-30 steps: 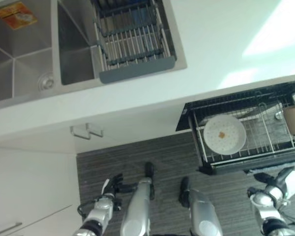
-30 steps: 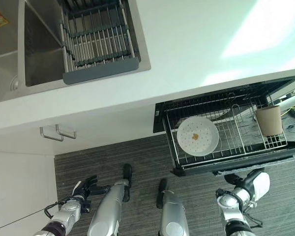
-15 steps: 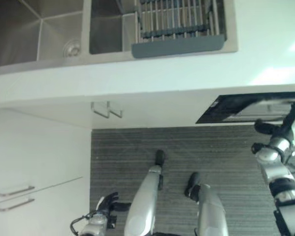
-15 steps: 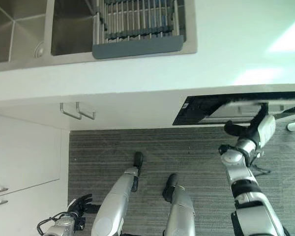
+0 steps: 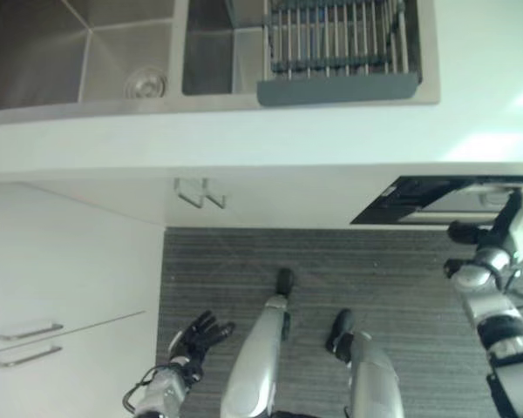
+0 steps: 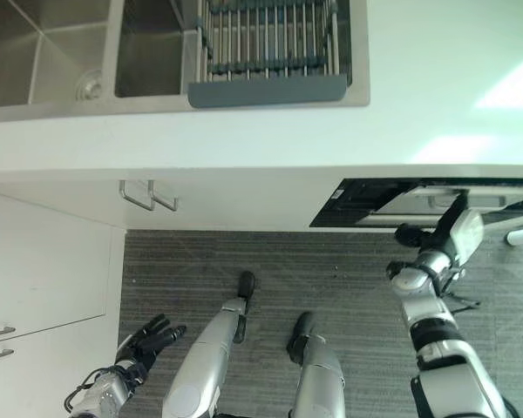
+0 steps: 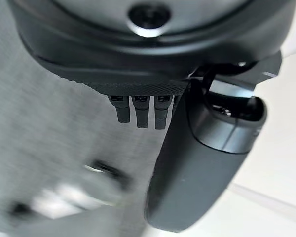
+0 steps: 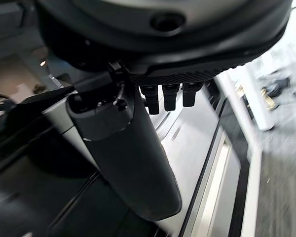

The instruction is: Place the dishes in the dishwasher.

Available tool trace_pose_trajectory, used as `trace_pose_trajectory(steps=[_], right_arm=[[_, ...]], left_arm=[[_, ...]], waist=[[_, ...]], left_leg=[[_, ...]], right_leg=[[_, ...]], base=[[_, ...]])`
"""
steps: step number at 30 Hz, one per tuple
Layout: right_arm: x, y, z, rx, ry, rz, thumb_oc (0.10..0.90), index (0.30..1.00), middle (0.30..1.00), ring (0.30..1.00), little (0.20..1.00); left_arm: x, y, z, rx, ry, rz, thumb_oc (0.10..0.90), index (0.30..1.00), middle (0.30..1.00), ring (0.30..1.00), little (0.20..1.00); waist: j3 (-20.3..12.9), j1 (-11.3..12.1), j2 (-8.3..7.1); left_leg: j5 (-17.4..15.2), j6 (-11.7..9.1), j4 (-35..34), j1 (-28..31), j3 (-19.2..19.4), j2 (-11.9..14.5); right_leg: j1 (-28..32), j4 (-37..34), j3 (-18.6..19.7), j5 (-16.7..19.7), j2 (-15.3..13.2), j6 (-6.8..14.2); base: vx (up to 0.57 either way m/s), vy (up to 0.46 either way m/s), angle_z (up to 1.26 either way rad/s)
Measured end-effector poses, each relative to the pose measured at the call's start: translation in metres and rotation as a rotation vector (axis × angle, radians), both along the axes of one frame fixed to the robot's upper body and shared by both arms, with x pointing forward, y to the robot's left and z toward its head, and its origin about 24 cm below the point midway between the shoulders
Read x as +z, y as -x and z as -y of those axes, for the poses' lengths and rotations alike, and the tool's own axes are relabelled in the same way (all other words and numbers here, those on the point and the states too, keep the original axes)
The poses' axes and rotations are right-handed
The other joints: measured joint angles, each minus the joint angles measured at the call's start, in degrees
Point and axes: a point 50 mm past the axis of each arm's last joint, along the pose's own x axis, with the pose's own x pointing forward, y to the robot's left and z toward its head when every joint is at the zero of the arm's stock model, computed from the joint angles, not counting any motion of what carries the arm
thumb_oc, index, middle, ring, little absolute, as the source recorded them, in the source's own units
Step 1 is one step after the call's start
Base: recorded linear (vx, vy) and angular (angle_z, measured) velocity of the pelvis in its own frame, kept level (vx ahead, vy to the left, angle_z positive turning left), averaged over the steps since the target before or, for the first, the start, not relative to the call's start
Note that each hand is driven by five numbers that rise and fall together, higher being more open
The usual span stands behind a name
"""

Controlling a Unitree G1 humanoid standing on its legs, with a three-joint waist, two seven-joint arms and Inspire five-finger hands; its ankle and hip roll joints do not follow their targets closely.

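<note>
The robot's right hand [image 6: 458,233] reached up at three o'clock to the front edge of the dishwasher [image 6: 418,202], which sat nearly flush under the white table [image 6: 244,139], its front showing as a dark strip. The right wrist view showed that hand's fingers [image 8: 170,94] straight and relaxed, holding nothing, with the thumb extended toward the dishwasher's panel. No dishes could be seen at this moment; the sink [image 5: 78,52] at eleven o'clock and the drying rack [image 5: 336,43] at twelve o'clock looked bare, and any dishes were judged to be inside the dishwasher, out of sight. The left hand [image 5: 196,335] hung low at seven o'clock above the striped floor [image 5: 331,261], fingers spread and empty. The risk from here: a straight-fingered push could slip off the edge, leaving the dishwasher not fully shut, or jolt whatever stood within.
</note>
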Motion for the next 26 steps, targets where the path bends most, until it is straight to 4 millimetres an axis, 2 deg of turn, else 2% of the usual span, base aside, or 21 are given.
trace_pose_trajectory(steps=[2, 4, 6, 7, 8, 10, 11, 13, 15, 18, 20, 23, 26], right_arm=[[-0.044, 0.022, -0.041, 0.110, -0.104, -0.039, 0.800, 0.900, 0.900, 0.900, 0.900], [-0.055, 0.032, -0.049, 0.136, -0.124, -0.046, 0.800, 0.900, 0.900, 0.900, 0.900], [-0.075, 0.053, -0.049, 0.136, -0.155, -0.108, 0.800, 0.900, 0.900, 0.900, 0.900], [-0.085, 0.063, -0.053, 0.143, -0.179, -0.143, 0.800, 0.900, 0.900, 0.900, 0.900], [-0.099, 0.076, -0.054, 0.149, -0.199, -0.208, 0.800, 0.900, 0.900, 0.900, 0.900], [-0.118, 0.091, -0.056, 0.133, -0.289, -0.283, 0.800, 0.900, 0.900, 0.900, 0.900], [-0.131, 0.103, -0.061, 0.137, -0.384, -0.322, 0.800, 0.900, 0.900, 0.900, 0.900], [-0.151, 0.123, -0.072, 0.142, -0.652, -0.354, 0.800, 0.900, 0.900, 0.900, 0.900], [-0.168, 0.142, -0.087, 0.126, -0.899, -0.377, 0.800, 0.900, 0.900, 0.900, 0.900], [-0.184, 0.160, -0.095, 0.137, -1.081, -0.456, 0.800, 0.900, 0.900, 0.900, 0.900], [-0.186, 0.163, -0.096, 0.167, -1.106, -0.509, 0.800, 0.900, 0.900, 0.900, 0.900], [-0.196, 0.174, -0.094, 0.146, -1.135, -0.595, 0.800, 0.900, 0.900, 0.900, 0.900], [-0.204, 0.187, -0.092, 0.126, -1.148, -0.674, 0.800, 0.900, 0.900, 0.900, 0.900]], left_arm=[[0.026, -0.020, 0.000, -0.007, -0.001, 0.169, 0.800, 0.900, 0.900, 0.900, 0.900], [0.027, -0.022, 0.003, -0.046, -0.032, 0.172, 0.800, 0.900, 0.900, 0.900, 0.900], [0.018, -0.009, 0.005, -0.086, -0.060, 0.120, 0.800, 0.900, 0.900, 0.900, 0.900], [0.011, 0.002, 0.003, -0.073, -0.037, 0.088, 0.800, 0.900, 0.900, 0.900, 0.900], [0.000, 0.016, 0.005, -0.091, -0.002, 0.033, 0.800, 0.900, 0.900, 0.900, 0.900], [-0.009, 0.023, 0.009, -0.136, 0.041, -0.036, 0.800, 0.900, 0.900, 0.900, 0.900], [-0.015, 0.028, 0.017, -0.185, 0.073, -0.084, 0.800, 0.900, 0.900, 0.900, 0.900], [-0.025, 0.037, 0.035, -0.267, 0.119, -0.150, 0.800, 0.900, 0.900, 0.900, 0.900], [-0.029, 0.040, 0.039, -0.324, 0.116, -0.193, 0.800, 0.900, 0.900, 0.900, 0.900], [-0.038, 0.049, 0.042, -0.373, 0.109, -0.284, 0.800, 0.900, 0.900, 0.900, 0.900], [-0.045, 0.053, 0.042, -0.407, 0.077, -0.364, 0.800, 0.900, 0.900, 0.900, 0.900], [-0.053, 0.064, 0.040, -0.458, -0.011, -0.470, 0.800, 0.900, 0.900, 0.900, 0.900], [-0.057, 0.071, 0.038, -0.454, -0.047, -0.515, 0.800, 0.900, 0.900, 0.900, 0.900]], waist=[[-0.03, 0.16, -0.09], [-0.09, 0.10, 0.00], [-0.42, -2.09, -1.33], [-0.86, -2.76, -2.62], [-2.77, -4.51, -4.26], [-4.63, -5.63, -6.47], [-6.87, -6.38, -7.53], [-10.00, -7.55, -8.37], [-12.75, -8.43, -8.24], [-16.27, -10.57, -6.88], [-18.17, -12.52, -6.58], [-21.18, -13.03, -7.04], [-22.36, -13.75, -7.03]], left_leg=[[-0.38, -0.44, -0.80, 3.16, -0.91, 0.98], [-0.29, -0.78, -0.98, 4.12, -0.77, 1.01], [-0.89, -0.47, -0.88, 6.02, 0.16, 1.48], [-1.22, -0.13, -0.75, 7.45, 1.59, 1.73], [-1.65, 0.36, -0.90, 8.29, 3.65, 1.99], [-2.30, 0.33, -1.20, 10.35, 5.28, 2.32], [-2.61, 0.24, -1.50, 11.10, 6.05, 2.52], [-3.63, -0.24, -1.93, 12.36, 7.23, 2.77], [-3.88, -0.27, -2.00, 13.16, 8.26, 3.11], [-3.92, -0.21, -2.30, 13.00, 10.11, 3.87], [-3.49, -0.33, -3.34, 14.13, 11.27, 4.26], [-3.17, -0.63, -4.15, 15.28, 13.35, 4.80], [-3.14, -0.50, -5.17, 15.97, 14.29, 4.90]], right_leg=[[5.22, -4.15, -1.45, 0.75, 1.40, -0.25], [7.11, -5.95, -1.62, 1.40, 1.86, -0.13], [10.01, -9.28, -1.25, 2.49, 2.19, 0.21], [11.60, -10.58, -0.43, 3.01, 2.44, 0.42], [12.36, -10.85, 0.03, 2.82, 2.30, 0.67], [13.52, -11.00, 1.50, 2.73, 2.21, 0.78], [13.59, -11.02, 2.35, 2.69, 2.15, 0.80], [14.00, -10.87, 3.81, 2.46, 1.96, 0.82], [13.72, -10.39, 4.96, 1.93, 1.92, 0.63], [11.90, -9.41, 6.58, 1.97, 1.93, 0.59], [11.05, -8.65, 8.24, 2.03, 1.89, 0.54], [10.45, -8.09, 10.01, 1.97, 2.13, 0.66], [9.86, -7.41, 11.19, 1.81, 2.12, 0.56]], base=[[0.07, -0.103, 0.27], [0.04, -0.039, 0.02], [0.03, -0.012, -0.14], [0.00, -0.026, -0.30], [-0.01, -0.037, -0.38], [-0.01, -0.024, -0.35], [0.01, -0.003, -0.38], [-0.01, -0.013, -0.35], [-0.05, -0.011, -0.30], [-0.05, 0.000, -0.35], [-0.07, 0.033, -0.40], [-0.03, 0.041, -0.36], [-0.03, 0.032, -0.17]])
